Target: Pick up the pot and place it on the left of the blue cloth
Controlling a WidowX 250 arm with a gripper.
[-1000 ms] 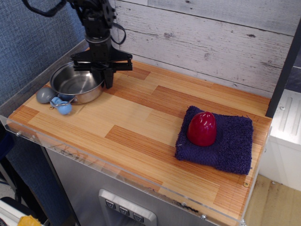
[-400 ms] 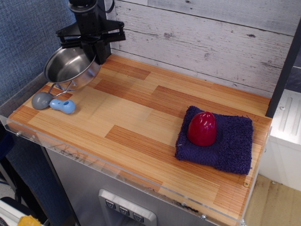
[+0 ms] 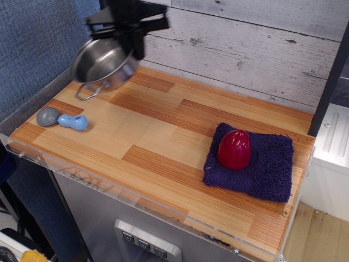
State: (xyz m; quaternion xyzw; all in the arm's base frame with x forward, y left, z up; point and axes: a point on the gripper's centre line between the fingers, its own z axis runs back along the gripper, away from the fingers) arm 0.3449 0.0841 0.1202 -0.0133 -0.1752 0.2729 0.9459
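The shiny steel pot [image 3: 103, 64] hangs tilted in the air above the table's back left, one wire loop handle drooping at its lower left. My gripper [image 3: 134, 45] is shut on the pot's right rim and holds it well clear of the wood. The blue cloth [image 3: 252, 161] lies folded at the right side of the table, far from the pot. A glossy red pepper-shaped toy [image 3: 234, 149] stands on the cloth.
A grey-and-light-blue scoop [image 3: 61, 119] lies near the left edge. A whitewashed plank wall [image 3: 245, 43] backs the table. A clear plastic lip [image 3: 109, 183] runs along the front edge. A black post [image 3: 330, 82] stands at the right.
The gripper has lifted the pot off the table beside the scoop, raising it and carrying it to the right. The scoop has shifted slightly; the cloth and red toy have stayed in place.
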